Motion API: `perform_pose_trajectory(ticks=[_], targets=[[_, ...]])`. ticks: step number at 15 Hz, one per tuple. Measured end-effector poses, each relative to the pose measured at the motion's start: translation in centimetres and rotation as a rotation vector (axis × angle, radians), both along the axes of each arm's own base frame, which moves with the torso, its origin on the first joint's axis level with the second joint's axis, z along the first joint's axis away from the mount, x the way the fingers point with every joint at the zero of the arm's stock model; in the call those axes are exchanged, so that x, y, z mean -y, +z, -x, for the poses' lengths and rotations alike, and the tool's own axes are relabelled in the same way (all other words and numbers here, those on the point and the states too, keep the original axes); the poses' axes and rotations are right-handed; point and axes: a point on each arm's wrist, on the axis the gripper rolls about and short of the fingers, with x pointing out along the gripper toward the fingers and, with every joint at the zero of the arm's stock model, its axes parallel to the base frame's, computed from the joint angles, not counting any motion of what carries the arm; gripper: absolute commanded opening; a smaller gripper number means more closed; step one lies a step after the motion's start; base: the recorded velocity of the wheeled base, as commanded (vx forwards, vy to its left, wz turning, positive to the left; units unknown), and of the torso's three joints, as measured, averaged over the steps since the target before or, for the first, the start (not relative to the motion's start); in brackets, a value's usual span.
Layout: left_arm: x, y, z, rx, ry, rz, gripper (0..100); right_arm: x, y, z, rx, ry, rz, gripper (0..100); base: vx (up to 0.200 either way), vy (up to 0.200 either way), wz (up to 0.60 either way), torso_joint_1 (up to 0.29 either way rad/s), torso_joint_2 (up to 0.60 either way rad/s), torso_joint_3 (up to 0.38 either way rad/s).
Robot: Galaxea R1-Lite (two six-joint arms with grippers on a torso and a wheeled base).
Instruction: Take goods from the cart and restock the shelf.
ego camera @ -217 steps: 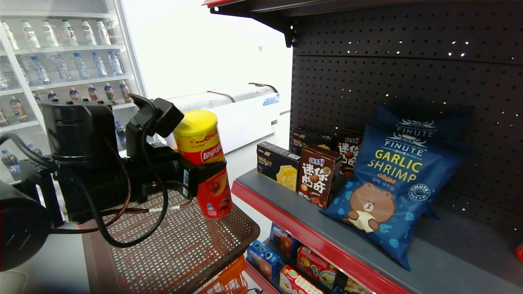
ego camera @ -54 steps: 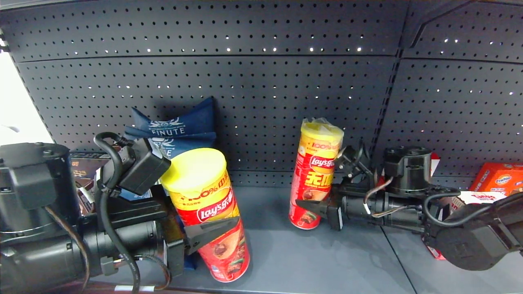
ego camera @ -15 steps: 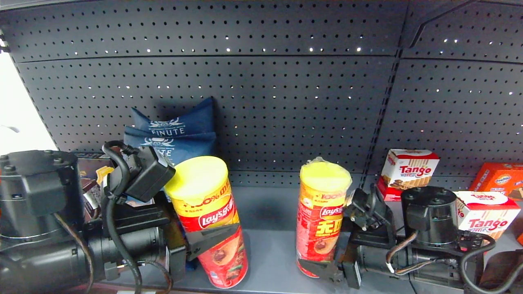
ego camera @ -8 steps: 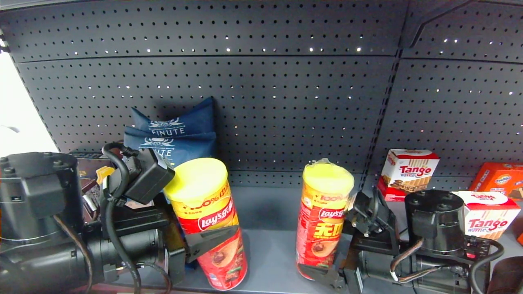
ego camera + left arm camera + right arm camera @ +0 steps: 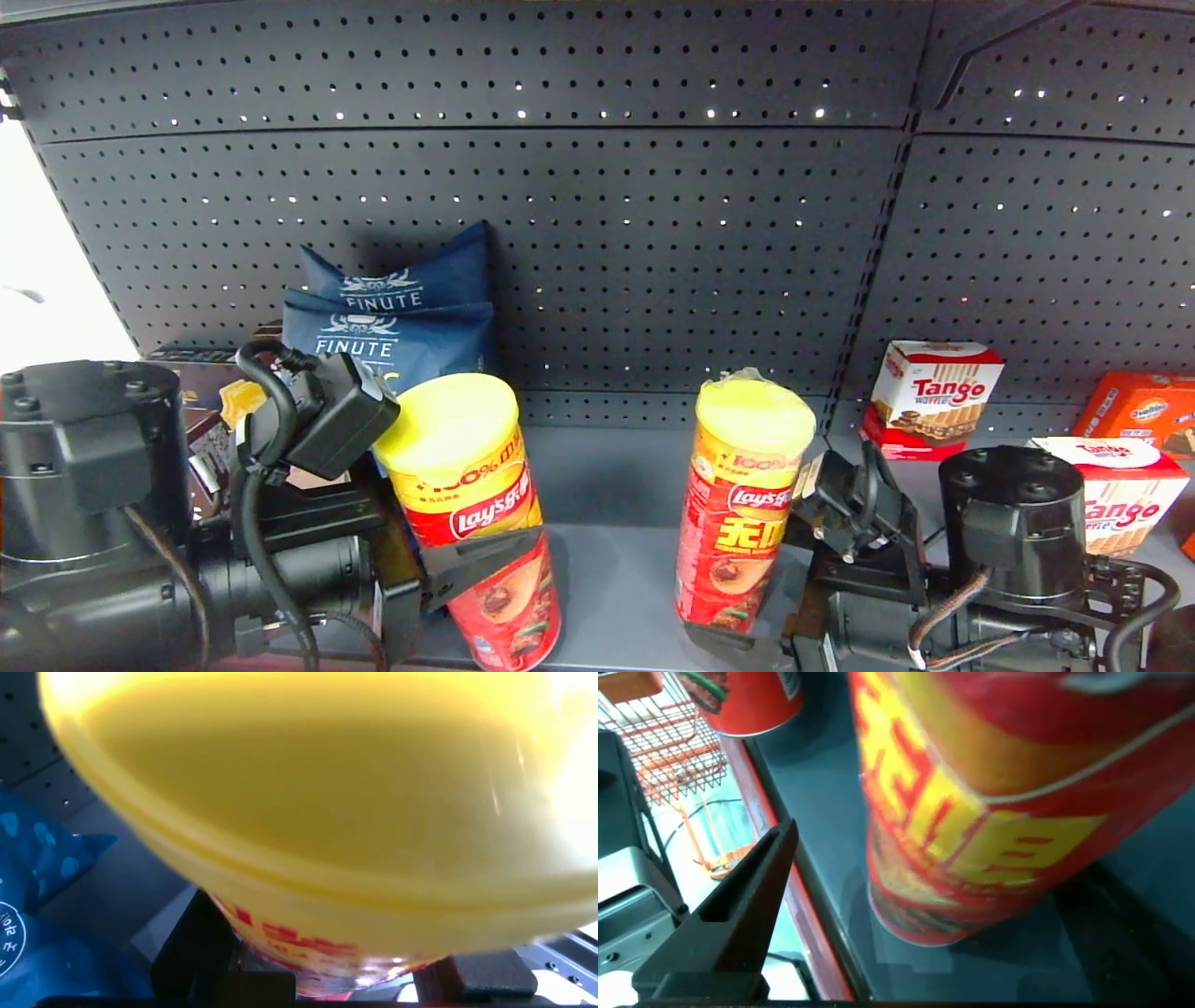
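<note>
We hold one can (image 5: 464, 485) tight in our left gripper (image 5: 471, 565) at the shelf (image 5: 616, 560) front. Our right gripper (image 5: 738, 644) is loose, and the other can (image 5: 742, 523) stands by it.

Bare shelf (image 5: 611, 569) between chip cans (image 5: 467, 485)

Chip can (image 5: 308, 952) close up, yellow lid (image 5: 318, 784) toward camera, left hand (image 5: 327, 975) black fingers (image 5: 201, 952) either side of red body. Blue snack bag (image 5: 37, 924) beside, on grey shelf (image 5: 126, 882).
</note>
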Motion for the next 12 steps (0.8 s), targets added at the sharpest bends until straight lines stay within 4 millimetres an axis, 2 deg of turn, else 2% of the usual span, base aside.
perform_pose_trajectory(ticks=[5, 12], targets=[[0.0, 0.0, 0.0, -0.002, 0.0, -0.001, 0, 0.5, 0.1, 0.4, 0.009, -0.025, 0.002, 100, 0.0, 0.0, 0.0, 0.0, 0.0, 0.0], [0.0, -0.2, 0.1, -0.005, 0.0, -0.003, 0, 3.4, 1.0, 2.1, 0.038, -0.071, -0.024, 100, 0.0, 0.0, 0.0, 0.0, 0.0, 0.0]])
